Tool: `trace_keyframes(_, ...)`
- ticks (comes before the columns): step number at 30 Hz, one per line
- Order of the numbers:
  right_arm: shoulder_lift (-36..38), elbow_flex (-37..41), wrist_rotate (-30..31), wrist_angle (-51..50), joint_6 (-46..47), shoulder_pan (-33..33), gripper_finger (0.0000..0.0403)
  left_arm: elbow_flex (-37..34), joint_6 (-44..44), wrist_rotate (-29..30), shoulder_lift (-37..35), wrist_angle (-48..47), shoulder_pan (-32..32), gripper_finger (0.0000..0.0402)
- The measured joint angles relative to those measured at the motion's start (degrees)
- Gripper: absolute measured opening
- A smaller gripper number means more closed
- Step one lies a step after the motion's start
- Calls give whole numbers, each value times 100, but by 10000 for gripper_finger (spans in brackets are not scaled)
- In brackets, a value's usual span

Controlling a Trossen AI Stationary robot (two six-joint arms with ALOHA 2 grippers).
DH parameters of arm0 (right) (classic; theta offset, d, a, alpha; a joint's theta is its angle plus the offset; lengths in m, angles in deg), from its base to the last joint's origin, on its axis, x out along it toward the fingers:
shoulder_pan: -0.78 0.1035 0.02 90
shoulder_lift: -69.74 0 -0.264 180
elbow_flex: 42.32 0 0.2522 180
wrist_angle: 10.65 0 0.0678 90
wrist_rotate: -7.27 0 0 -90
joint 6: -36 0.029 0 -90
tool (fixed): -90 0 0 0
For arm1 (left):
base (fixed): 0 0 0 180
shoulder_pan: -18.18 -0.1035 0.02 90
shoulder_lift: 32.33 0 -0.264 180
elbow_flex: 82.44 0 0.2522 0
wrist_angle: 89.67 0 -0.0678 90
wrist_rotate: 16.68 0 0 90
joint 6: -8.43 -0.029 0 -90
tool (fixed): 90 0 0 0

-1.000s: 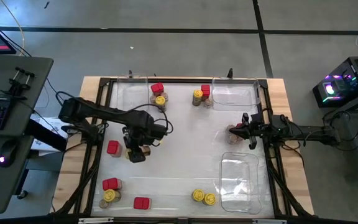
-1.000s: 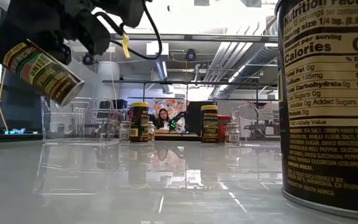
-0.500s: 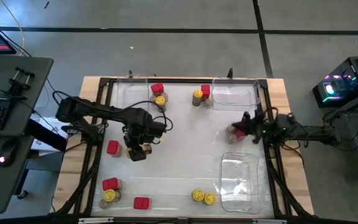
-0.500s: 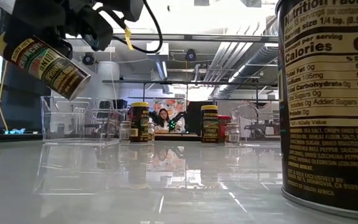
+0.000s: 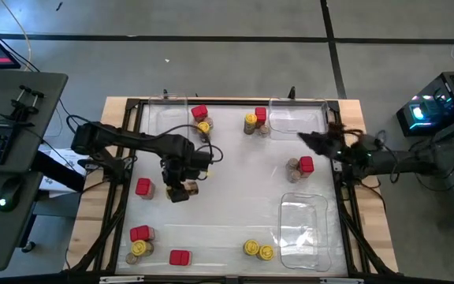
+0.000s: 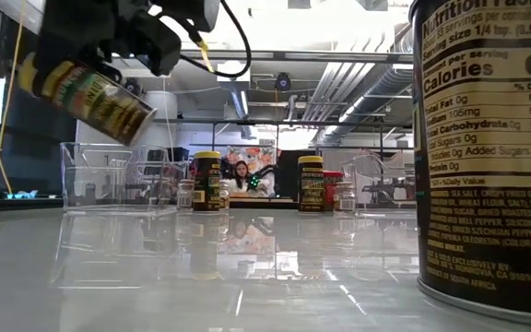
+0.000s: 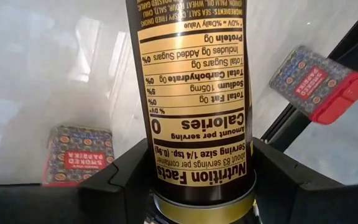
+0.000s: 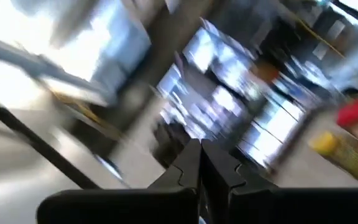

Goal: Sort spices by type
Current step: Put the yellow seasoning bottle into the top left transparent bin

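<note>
Left gripper (image 7: 194,180) grips jar (image 7: 191,93), label legible wrist-side.

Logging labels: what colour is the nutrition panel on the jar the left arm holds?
Gold with dark print, on the jar; the left wrist view shows it best.

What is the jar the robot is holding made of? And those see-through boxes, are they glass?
The jar in the left gripper has a glossy printed label, dark with gold; what lies underneath is hidden, so plastic or glass, I can't tell. The see-through boxes look like clear plastic: thin walls, rounded corners, the table showing through.
</note>
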Motion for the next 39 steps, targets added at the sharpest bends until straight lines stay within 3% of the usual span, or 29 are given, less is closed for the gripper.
trace_keyframes(5, -2147, -1681, -205, -1885, -642, -3, 41, 359, -208, 133, -1, 58, -383, 192)
trace_keyframes(11, -4365, -3620, -685, -3631, -1916, -156, 136, 807, -333, 970, -1, 27, -642, 193)
trace_keyframes(15, -5570, -4842, -1266, -4271, -3682, -56, 190, 890, -388, 1184, -4, 243, -695, 193)
trace_keyframes(20, -6673, -6172, -1449, -5088, -5561, 200, 216, 895, -536, 1367, -4, 324, -691, 193)
trace_keyframes(23, -7156, -6639, -1447, -5380, -6110, 247, 217, 893, -554, 1362, -13, 318, -663, 193)
trace_keyframes(28, -7587, -6867, -1532, -5013, -6154, 240, 217, 893, -722, 1343, -179, 269, -607, 193)
trace_keyframes(33, -7649, -6878, -1500, -4503, -6106, 240, 217, 893, -700, 1351, -430, 292, -594, 193)
trace_keyframes(39, -7496, -6871, -1239, -4966, -6104, 189, 217, 888, -593, 1586, -422, 100, -547, 193)
